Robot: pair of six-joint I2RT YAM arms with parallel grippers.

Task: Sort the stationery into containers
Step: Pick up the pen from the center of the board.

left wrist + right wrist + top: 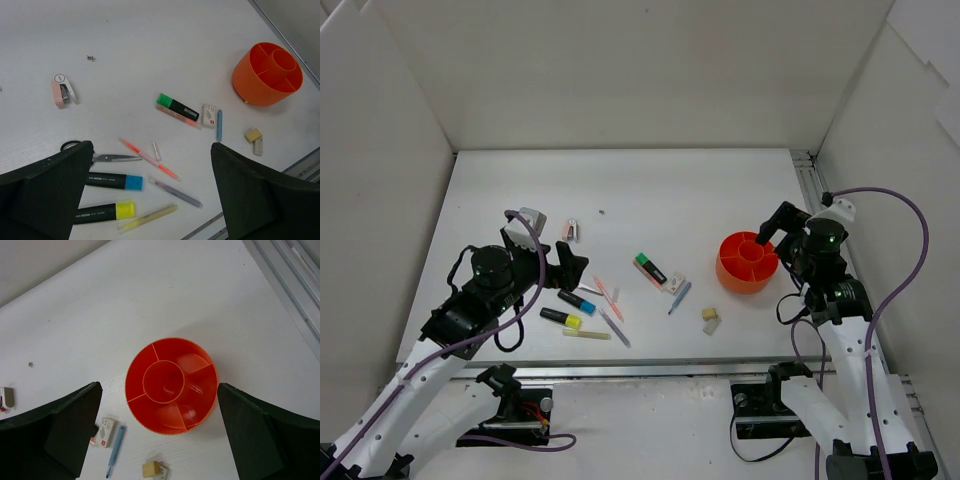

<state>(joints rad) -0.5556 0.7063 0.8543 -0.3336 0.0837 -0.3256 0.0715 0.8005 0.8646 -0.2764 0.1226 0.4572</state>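
The round orange-red pot (748, 262) (245, 85) stands empty at the right. My right gripper (772, 226) (159, 386) hovers open high beside it, tilted toward it. Stationery is scattered mid-table: a green highlighter (177, 106), blue highlighter (112, 181), yellow highlighter (102, 212), pink-orange pen (149, 159), grey pen (175, 192), blue pen (219, 125), a boxed white eraser (208, 114), a beige eraser (253, 135) and a pinkish clip (63, 90). Over the left cluster my left gripper (558, 263) (151, 149) hangs open and holds nothing.
Scissors (107, 158) lie half under my left finger. A pale yellow pen (147, 218) rests near the front edge. White walls enclose the table on three sides, and a metal rail (805, 180) runs along the right side.
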